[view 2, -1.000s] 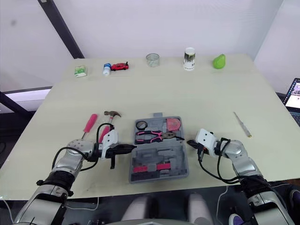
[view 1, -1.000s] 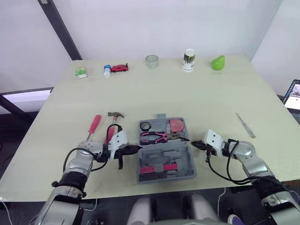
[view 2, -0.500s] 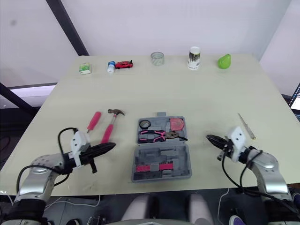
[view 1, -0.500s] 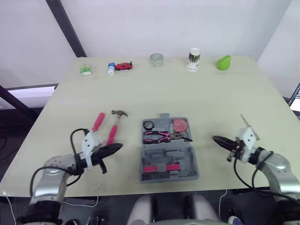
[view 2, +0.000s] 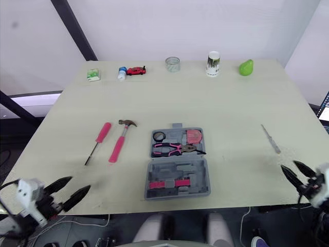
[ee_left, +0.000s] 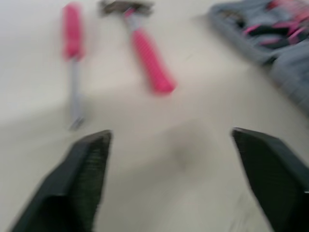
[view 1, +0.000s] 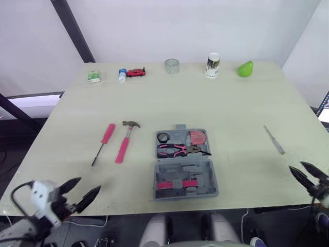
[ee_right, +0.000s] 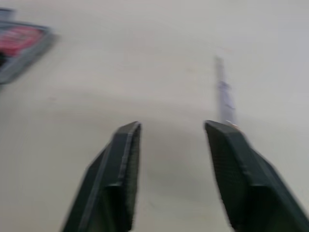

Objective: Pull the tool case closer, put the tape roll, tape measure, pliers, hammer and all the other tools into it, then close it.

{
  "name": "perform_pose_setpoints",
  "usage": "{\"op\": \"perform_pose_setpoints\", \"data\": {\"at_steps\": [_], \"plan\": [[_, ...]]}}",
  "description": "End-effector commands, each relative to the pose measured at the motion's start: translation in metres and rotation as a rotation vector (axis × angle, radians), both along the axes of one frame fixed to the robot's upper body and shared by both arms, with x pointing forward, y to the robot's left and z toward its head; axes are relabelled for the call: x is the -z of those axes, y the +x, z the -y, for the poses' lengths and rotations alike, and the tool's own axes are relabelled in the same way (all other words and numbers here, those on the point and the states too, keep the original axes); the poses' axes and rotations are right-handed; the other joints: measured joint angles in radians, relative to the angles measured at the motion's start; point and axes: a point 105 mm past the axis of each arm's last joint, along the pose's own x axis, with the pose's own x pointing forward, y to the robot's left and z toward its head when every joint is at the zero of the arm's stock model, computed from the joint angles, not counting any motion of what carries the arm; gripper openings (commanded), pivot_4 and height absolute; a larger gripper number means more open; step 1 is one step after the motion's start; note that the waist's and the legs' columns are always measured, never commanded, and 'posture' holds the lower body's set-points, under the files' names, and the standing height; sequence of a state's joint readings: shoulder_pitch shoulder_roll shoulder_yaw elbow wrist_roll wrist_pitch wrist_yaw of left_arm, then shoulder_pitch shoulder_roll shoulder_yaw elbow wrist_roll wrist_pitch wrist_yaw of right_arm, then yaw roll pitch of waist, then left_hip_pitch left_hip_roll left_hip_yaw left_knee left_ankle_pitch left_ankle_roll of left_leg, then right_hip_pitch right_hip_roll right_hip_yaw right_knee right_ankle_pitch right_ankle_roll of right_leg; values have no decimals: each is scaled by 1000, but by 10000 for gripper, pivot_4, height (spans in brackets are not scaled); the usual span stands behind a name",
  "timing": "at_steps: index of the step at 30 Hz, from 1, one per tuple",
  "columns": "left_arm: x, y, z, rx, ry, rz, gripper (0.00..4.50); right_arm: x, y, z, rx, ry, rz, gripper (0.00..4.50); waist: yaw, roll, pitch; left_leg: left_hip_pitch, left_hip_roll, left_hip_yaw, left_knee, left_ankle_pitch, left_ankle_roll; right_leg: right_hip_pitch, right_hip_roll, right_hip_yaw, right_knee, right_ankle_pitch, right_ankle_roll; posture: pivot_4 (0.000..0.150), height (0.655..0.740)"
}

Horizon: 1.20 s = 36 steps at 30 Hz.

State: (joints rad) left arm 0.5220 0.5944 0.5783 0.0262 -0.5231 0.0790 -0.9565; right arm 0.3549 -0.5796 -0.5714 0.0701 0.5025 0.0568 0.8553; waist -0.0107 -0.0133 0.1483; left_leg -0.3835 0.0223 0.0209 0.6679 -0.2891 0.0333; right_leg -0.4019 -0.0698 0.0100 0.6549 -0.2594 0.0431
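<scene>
Near edge of surface (view 1: 247, 103), robot's left corner: left end effector (view 1: 88, 185), fingers spread apart, nothing between them, tips just over the surface edge. Left wrist view has both dark fingers (ee_left: 82, 179) wide apart above bare surface, with the hammer and pink screwdriver beyond them.

Near edge, robot's right corner: right end effector (view 1: 297, 166), fingers apart, empty. A slim pale-handled tool (view 1: 272, 140) lies flat on the surface just beyond it, well apart from the case.

Centre, near the front edge: tool case (view 1: 185, 170), grey, lying open and flat. Near half holds pink pieces (view 1: 172, 185) in moulded slots. Far half holds pliers (view 1: 177, 150) with pink handles, laid crosswise; behind them a black tape roll (view 1: 163, 137) on the robot's left and a pink tape measure (view 1: 196, 137) on the right.

Left of the case, on the surface and outside it: hammer (view 1: 125, 141), pink handle, head pointing away from the robot. Just beside it, further left, a pink-handled screwdriver (view 1: 104, 140), roughly parallel, not touching.

Far edge, left to right: small green-and-white box (view 1: 93, 77), blue-capped bottle (view 1: 122, 75), red toy car (view 1: 135, 72), clear round object (view 1: 171, 66), upright cup (view 1: 213, 65), green pear-shaped object (view 1: 245, 69).
</scene>
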Motion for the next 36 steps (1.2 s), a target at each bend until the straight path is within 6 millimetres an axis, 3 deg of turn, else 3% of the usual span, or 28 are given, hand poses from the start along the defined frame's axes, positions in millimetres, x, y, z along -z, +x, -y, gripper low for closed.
{"op": "perform_pose_setpoints", "data": {"at_steps": [1,2,8,19,21,28,36], "plan": [[-9,-9,-17,-56,24,35,45000,-5,-19,24,74,7,42,41330,2,-2,1,0,0,0,0,0,0,0,0,0,0,0,0,1500,7400],[-9,-12,-20,-65,28,31,45000,-3,-25,29,91,12,38,44250,3,-2,1,0,0,0,1,0,0,0,0,0,0,0,0,1500,7400],[-6,-22,-29,-83,41,7,45000,11,-51,49,125,22,8,44250,1,-2,1,0,0,1,1,0,0,0,1,0,0,0,0,1500,7400],[-7,-14,-19,-37,38,18,45000,18,-48,48,77,15,-2,44250,0,-3,1,1,0,2,1,0,0,0,2,2,0,0,0,1500,7400],[-8,-11,-15,-19,43,19,45000,20,-47,44,37,3,-17,44250,0,-3,1,1,0,2,1,0,0,0,2,2,0,0,0,1500,7400],[-30,9,16,72,31,83,45000,-3,-17,5,-133,8,65,44250,0,-2,1,1,0,2,1,0,0,0,1,3,0,0,0,1500,7400],[-44,33,39,121,26,143,45000,-25,9,-33,-309,-5,123,44250,2,-2,1,1,0,2,1,0,0,0,1,2,0,0,0,1500,7400]]}}
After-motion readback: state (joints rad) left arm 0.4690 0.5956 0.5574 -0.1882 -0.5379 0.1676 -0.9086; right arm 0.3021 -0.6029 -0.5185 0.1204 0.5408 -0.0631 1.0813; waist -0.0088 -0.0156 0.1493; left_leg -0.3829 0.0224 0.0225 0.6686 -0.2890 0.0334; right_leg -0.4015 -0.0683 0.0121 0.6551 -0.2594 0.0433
